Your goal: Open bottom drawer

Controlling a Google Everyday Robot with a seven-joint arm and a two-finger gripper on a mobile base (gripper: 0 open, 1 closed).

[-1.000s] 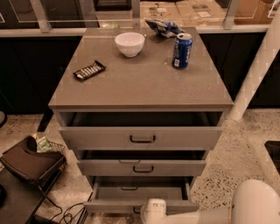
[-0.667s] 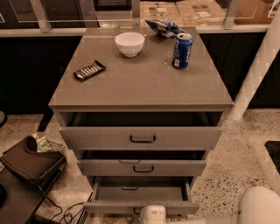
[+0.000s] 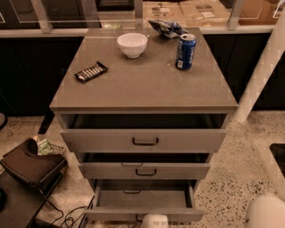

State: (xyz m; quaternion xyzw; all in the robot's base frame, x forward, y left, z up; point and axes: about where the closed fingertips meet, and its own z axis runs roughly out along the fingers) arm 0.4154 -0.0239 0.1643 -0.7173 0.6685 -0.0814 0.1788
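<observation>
Lower at the frame's bottom edge than a second ago, the white end effector [image 3: 153,221] sits at the front of the bottom drawer [image 3: 111,214], which is pulled well out beneath two partly open drawers. Its grip cannot be told. On the grey surface [image 3: 147,89], a blue can [image 3: 185,51] carries unreadable lettering near a white bowl [image 3: 132,44].

Office-like room: terrazzo floor [image 3: 231,187], glass partition [image 3: 67,11], claw [image 3: 154,221] low before the cabinet [image 3: 142,84].

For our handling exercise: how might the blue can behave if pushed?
The blue can stands upright, narrow: a high push probably tips it; its round body then likely rolls. The gripper sits low, at the bottom drawer.
</observation>
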